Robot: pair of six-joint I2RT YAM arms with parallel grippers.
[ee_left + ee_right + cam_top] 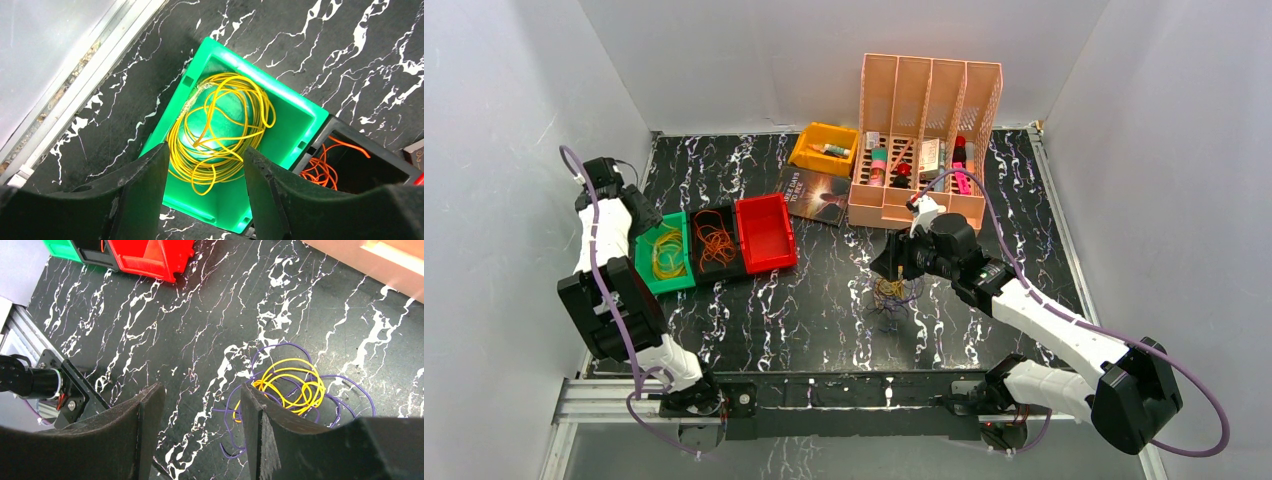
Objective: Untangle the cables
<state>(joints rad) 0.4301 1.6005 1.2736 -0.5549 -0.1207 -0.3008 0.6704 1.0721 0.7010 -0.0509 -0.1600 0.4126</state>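
One yellow cable (220,130) lies loosely coiled in the green bin (295,127). My left gripper (206,165) hangs open just above it, with nothing between its fingers. An orange cable (325,167) fills the black bin beside it. At mid-table a second yellow cable (292,385) is tangled with a purple cable (345,390). My right gripper (202,405) stands open above the table, just left of that tangle (892,292). Its right finger (260,440) hides the tangle's near edge, and nothing is held.
A red bin (764,232) stands right of the black bin (714,240). A book (816,195), a yellow bin (824,150) and a peach file rack (924,140) with small items stand at the back. The left wall is close to the green bin (664,255).
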